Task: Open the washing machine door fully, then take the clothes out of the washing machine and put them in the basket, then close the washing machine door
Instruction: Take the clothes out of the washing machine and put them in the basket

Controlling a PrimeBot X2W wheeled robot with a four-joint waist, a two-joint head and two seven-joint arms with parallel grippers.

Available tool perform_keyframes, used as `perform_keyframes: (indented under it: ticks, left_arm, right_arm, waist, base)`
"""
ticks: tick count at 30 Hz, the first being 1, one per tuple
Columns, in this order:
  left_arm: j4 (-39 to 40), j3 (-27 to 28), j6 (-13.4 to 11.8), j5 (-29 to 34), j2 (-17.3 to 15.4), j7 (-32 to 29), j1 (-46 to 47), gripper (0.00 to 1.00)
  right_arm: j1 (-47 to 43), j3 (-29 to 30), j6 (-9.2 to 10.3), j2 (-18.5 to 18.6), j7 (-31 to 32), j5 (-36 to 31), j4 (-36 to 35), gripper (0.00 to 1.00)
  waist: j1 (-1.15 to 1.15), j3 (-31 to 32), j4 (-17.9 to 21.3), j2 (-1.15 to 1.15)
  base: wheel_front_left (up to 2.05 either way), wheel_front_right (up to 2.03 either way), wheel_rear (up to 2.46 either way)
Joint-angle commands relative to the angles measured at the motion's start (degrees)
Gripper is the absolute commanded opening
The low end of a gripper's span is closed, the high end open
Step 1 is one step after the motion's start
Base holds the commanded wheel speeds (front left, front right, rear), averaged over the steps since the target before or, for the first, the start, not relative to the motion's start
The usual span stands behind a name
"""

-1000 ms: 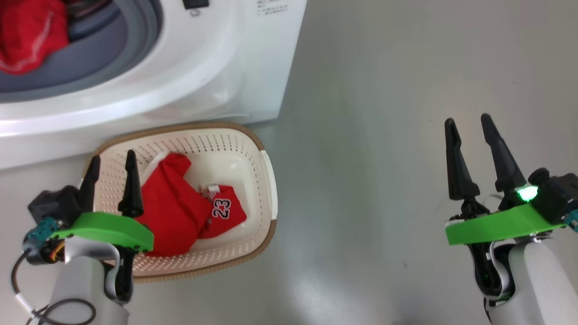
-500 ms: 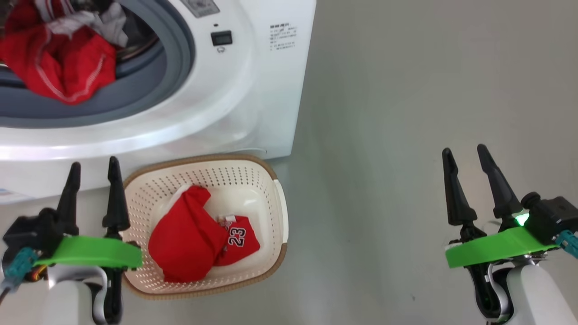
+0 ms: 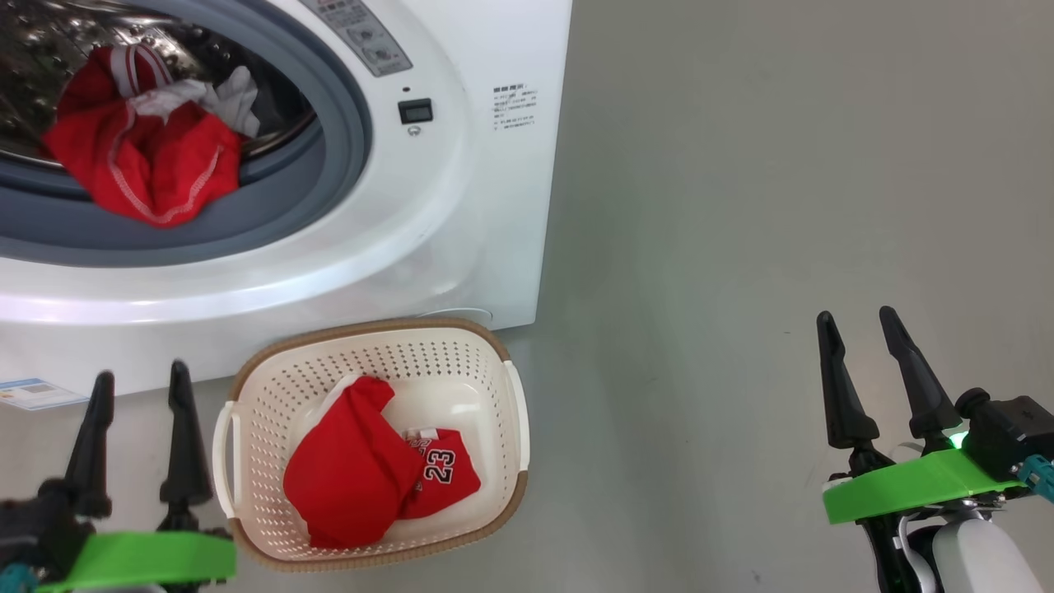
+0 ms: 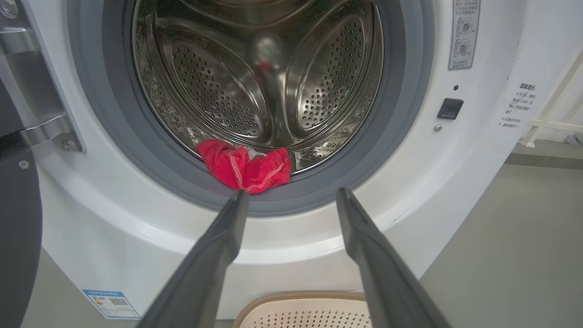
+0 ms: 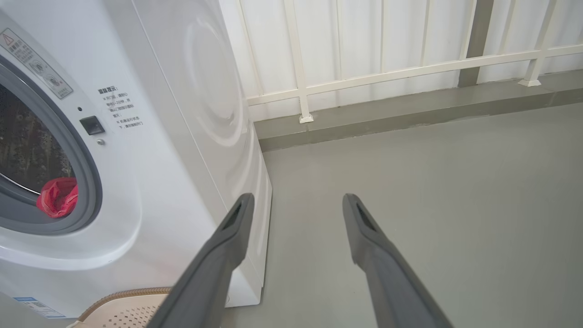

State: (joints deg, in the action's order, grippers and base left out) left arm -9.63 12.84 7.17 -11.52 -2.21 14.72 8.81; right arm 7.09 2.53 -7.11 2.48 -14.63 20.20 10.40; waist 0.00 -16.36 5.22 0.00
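Observation:
The washing machine (image 3: pixel 461 189) stands open, and red clothes (image 3: pixel 148 165) lie at the drum's front lip on the grey gasket. The left wrist view faces these clothes (image 4: pixel 246 166), with my left gripper (image 4: pixel 291 193) open and empty well back from them. At that view's left edge is the washing machine door (image 4: pixel 16 218), swung back on its hinge. The basket (image 3: pixel 494 354) sits on the floor before the machine and holds red clothes (image 3: pixel 362 478), one with the number 23. My left gripper (image 3: pixel 140 375) is left of the basket. My right gripper (image 3: pixel 856 315) hangs open and empty over bare floor.
Grey floor (image 3: pixel 741 206) stretches right of the machine. A white railing (image 5: pixel 364 77) on a low kerb runs behind it in the right wrist view. A small blue label (image 3: pixel 33 394) sits at the machine's lower front corner.
The head camera has tilted up, bringing more of the drum into view. My left gripper has moved from over the basket's left rim to its left side. Both grippers stayed open.

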Motion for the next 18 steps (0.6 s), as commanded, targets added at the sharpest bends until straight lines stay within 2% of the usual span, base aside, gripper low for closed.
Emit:
perform_keyframes:
  ticks: [1,7,18]
  left_arm:
    - [2.17,2.2,0.32,0.51,-0.74,0.28,-1.41,1.0]
    - [3.94,2.57,0.32,-1.28,-0.68,0.28,-4.22,1.0]
    - [3.7,2.31,0.3,-2.3,-0.67,0.28,-3.48,1.0]
  right_arm:
    - [-0.33,-1.13,-0.37,0.4,-0.37,-0.44,-1.38,1.0]
    - [-1.19,-0.32,-0.37,0.4,-0.37,-0.37,-1.64,1.0]
    - [-0.84,-0.16,-0.37,0.4,-0.37,-0.65,-1.62,1.0]
  waist:
    - [0.0,0.28,-0.06,0.0]
    - [0.0,0.4,-0.51,0.0]
    - [0.0,-0.2,-1.03,0.0]
  base:
    - [0.0,0.0,0.0]
    - [0.0,0.0,0.0]
    - [0.0,0.0,0.0]
